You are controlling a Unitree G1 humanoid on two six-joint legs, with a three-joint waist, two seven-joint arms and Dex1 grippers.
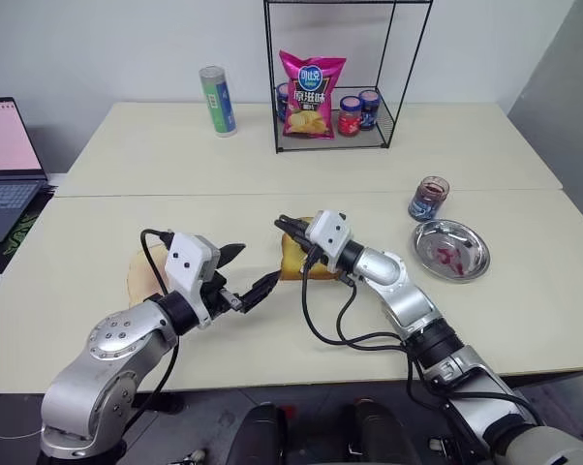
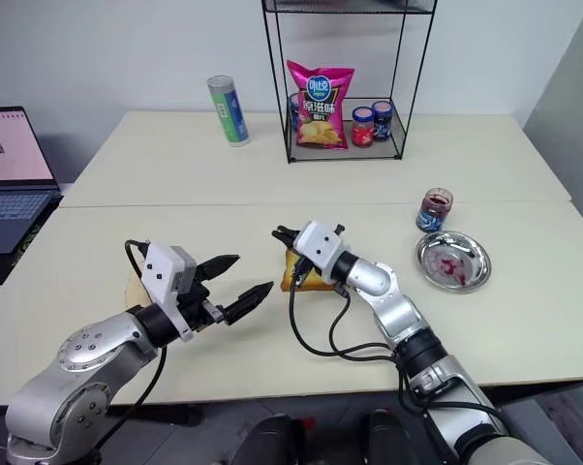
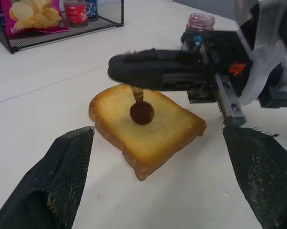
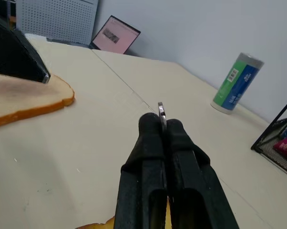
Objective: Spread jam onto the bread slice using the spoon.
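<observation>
Surroundings: 1 black wire rack [image 1: 345,73] at the far side of the table [image 1: 272,165], holding 1 pink chip bag [image 1: 311,95] and 3 lidded jars [image 1: 357,111], 1 red and 2 blue. 1 green-and-blue canister [image 1: 218,101] upright, just left of the rack. 1 open laptop [image 1: 6,165] at the far left edge, cut off by the frame. 1 round metal dish [image 1: 450,250] at the right, streaked red inside; 1 small clear glass jar [image 1: 429,198] of dark jam just behind it.

Obstructions: none between either gripper and the bread slice [image 3: 146,126]. Toasted slice flat on the table near the centre, well apart from dish and jar.

Right gripper [image 3: 134,71]: fingers pressed together, clamped on the thin handle of the spoon [image 3: 141,110]. Spoon hanging bowl-down over the middle of the slice; bowl coated dark with jam [image 3: 142,114] and at the bread surface; contact hard to confirm.

Left gripper [image 1: 248,273]: 2 black fingers spread wide apart, empty, level, just left of the slice and pointing toward it.

Second, paler slice [image 4: 24,100] flat on the table at the left, mostly hidden behind the left arm in the head views. Handle tip of the spoon barely visible above the right fingertips in the right wrist view.
</observation>
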